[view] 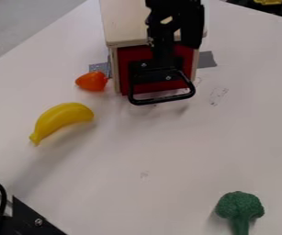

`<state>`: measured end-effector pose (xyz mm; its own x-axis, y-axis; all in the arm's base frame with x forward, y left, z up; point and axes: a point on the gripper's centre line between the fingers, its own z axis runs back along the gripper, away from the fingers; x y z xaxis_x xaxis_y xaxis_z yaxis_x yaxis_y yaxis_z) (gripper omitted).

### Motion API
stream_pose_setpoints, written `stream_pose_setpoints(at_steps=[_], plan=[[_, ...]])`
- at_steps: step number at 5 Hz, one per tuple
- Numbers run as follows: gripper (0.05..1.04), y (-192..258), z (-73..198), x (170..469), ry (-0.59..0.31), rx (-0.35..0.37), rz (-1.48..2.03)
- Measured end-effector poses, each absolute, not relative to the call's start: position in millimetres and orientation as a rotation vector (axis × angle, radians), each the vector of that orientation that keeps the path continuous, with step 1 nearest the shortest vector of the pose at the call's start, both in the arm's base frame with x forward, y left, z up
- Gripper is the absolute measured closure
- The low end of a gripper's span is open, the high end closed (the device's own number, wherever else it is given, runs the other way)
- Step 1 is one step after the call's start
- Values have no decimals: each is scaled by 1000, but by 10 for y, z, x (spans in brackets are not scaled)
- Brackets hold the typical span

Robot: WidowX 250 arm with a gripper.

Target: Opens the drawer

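Can't tell how open the pincer [163, 59] is or whether it's got anything. Red drawer's [124, 57] right by it, scuffed white surface [173, 151] under it, grey floor [20, 23] off left.

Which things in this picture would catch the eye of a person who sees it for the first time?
Probably the red drawer front with its black handle, at the top of the view, where the black robot arm hangs over the wooden box. Next, perhaps, the bright yellow banana at the left, and the dark green broccoli at the lower right.
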<state>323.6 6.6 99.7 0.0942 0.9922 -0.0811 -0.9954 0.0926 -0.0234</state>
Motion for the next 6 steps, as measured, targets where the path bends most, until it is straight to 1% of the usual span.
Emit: stream_pose_setpoints(at_steps=[1,2,3,4,6], plan=[[85,156,712,3165,65,-12,1490],[85,212,453,2994,75,55,1479],[85,230,363,2920,60,57,1480],[85,239,357,2865,53,58,1478],[85,284,340,2881,37,44,1493]])
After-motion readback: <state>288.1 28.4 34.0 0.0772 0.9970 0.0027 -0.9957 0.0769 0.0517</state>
